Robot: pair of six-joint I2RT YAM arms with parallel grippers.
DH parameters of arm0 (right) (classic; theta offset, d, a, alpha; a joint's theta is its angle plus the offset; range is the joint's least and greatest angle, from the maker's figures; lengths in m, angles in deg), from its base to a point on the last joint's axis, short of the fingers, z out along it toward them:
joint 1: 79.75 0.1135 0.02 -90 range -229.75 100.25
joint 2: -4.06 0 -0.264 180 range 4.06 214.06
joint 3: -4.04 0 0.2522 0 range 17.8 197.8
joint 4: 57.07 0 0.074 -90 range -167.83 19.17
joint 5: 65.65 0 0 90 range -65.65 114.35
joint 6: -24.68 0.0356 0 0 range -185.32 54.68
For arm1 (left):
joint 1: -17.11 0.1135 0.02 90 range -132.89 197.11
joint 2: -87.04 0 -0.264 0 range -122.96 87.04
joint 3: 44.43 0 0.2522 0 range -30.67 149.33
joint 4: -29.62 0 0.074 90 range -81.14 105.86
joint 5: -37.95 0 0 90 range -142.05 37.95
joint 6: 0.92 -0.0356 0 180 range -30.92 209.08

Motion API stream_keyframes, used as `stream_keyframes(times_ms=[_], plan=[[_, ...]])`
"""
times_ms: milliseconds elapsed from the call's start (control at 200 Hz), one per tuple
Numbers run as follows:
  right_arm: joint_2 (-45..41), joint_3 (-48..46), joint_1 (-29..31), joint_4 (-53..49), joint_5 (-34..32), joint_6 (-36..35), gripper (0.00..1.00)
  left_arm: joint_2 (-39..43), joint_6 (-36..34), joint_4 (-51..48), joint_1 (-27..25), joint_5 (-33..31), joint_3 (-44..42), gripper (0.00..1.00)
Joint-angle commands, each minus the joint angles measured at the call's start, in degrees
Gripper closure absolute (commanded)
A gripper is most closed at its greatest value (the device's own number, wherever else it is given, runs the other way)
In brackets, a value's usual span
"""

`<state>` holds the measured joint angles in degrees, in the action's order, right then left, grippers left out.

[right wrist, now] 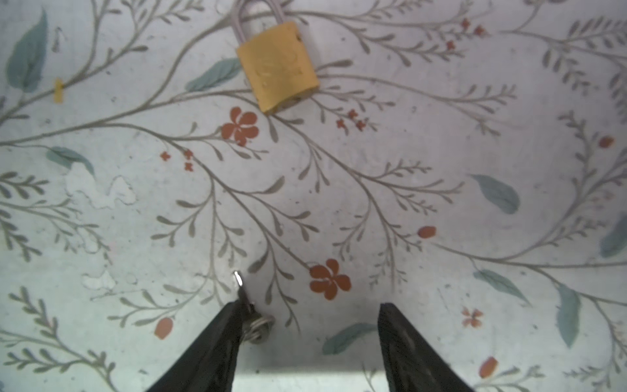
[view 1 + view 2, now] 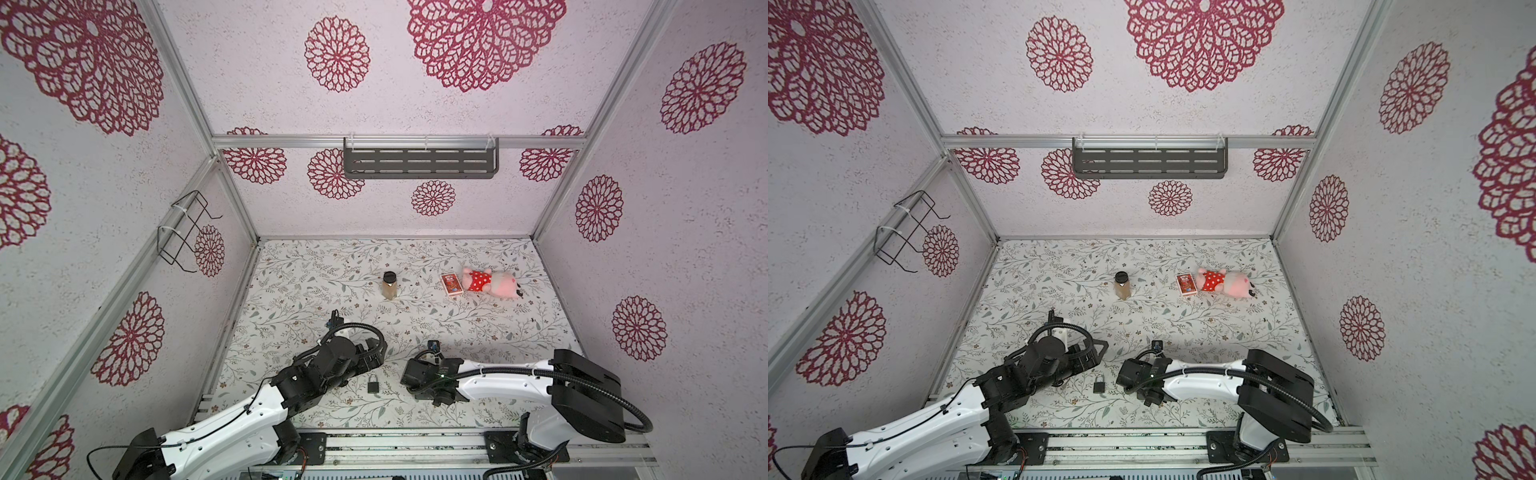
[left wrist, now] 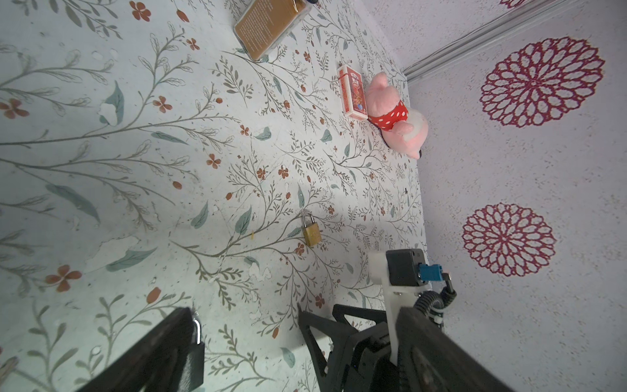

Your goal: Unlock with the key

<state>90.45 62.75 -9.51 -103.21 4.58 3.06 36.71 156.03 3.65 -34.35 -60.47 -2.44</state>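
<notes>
Where the right wrist view looks down past its own jaws, we note the padlock (image 1: 278, 68) lying flat on the table (image 2: 291, 291). It has a brass body and a silver shackle seated in the body. It sits ahead of the right gripper (image 1: 310, 307) and clear of it.

Right gripper: jaws partly apart, nothing clamped between them. The key (image 1: 239, 283) lies against the tip of one finger (image 1: 217, 339), blade pointing roughly toward the padlock but well short of it. Its key ring (image 1: 259, 325) sits beside the same finger. We cannot tell whether the key rests on the table or hangs on the finger.

In both top views a second, black padlock sits between the two grippers, with the right gripper near its right side and the left gripper (image 2: 374, 349) just beyond it. Neither touches it. Left gripper: jaws spread wide, holding nothing.

Writing:
- The padlock face carries an embossed mark, too soft to read.
- The jar (image 2: 390, 286), well beyond the padlock, has a black cap and a brown label of fine print that we find illegible.
- The card box (image 2: 451, 284), beyond the padlock and to its right, shows a red printed face; we make out no words.
- The plush pig (image 2: 490, 283), in a red spotted dress, lies just beside the box, on the side away from the padlock.
</notes>
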Motion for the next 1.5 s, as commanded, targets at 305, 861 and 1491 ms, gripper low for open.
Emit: stream_keyframes(times_ms=[305, 861, 1491], plan=[[-5.7, 1.1, -0.68, -1.4, -0.79, 1.86, 0.37, -0.1, 1.06, 2.72, -1.4, -2.44, -0.05, 0.03], [0.58, 4.66, -0.01, -1.62, -2.93, 8.9, 0.59, 2.45, -1.3, -2.12, -1.34, -2.05, 0.42, 0.02], [3.57, 1.84, -0.15, 0.9, -2.4, 9.67, 0.77, 1.64, -0.69, -1.36, -1.4, -1.78, -0.19, 0.03]])
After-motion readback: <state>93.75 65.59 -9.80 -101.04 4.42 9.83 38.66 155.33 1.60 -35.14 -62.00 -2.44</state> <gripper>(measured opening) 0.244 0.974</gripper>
